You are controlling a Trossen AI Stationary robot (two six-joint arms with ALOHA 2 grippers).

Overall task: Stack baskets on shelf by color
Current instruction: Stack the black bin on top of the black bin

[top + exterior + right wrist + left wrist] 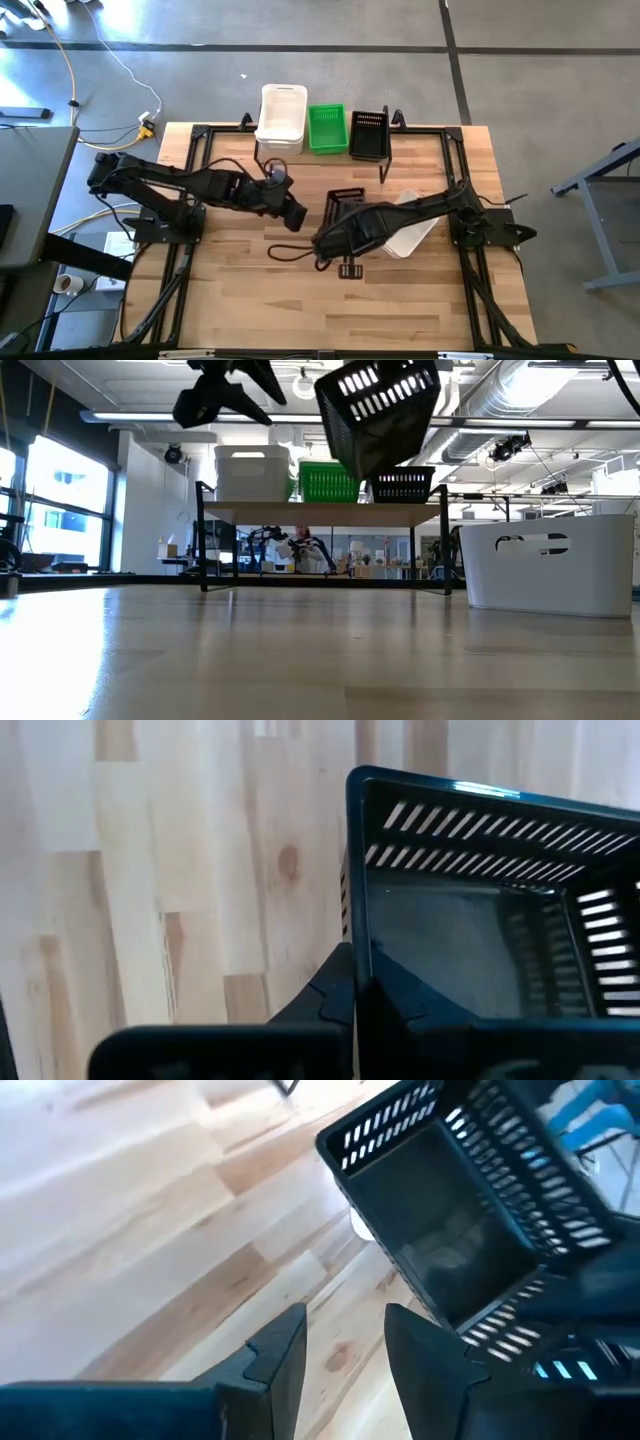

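No readable text, labels, brands or numbers — none on baskets, shelf, arms or table

Grey concrete floor crossed by dark lines, yellow cable at ten o'clock, tall windows at nine o'clock, ceiling ducts overhead, possibly a seated person beyond.

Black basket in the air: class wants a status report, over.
Right hand shut on black basket, lifted, tilted. Left hand open, empty. Shelf beyond, unobstructed.
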